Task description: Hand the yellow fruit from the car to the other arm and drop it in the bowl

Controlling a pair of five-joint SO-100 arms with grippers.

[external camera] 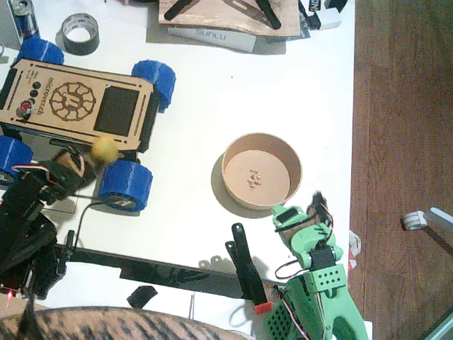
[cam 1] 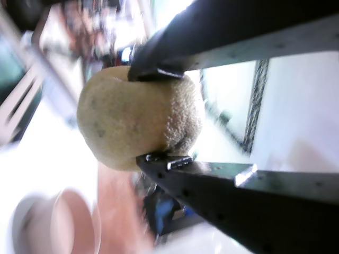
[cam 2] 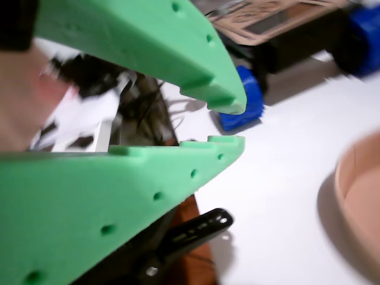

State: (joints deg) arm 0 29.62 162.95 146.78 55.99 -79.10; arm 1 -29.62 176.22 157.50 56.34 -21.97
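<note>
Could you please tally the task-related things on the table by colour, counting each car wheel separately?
Blue: 4, the car's wheels
Yellow: 1, the yellow fruit, clamped in the left gripper
Tan: 1, the bowl
Light wood: 1, the car chassis
Total: 7

"microvech" is engraved on the car [external camera: 78,106] beside its wheel-like emblem [external camera: 73,100]. "SUNLU" is printed on a white box [external camera: 212,37] at the table's far edge.
</note>
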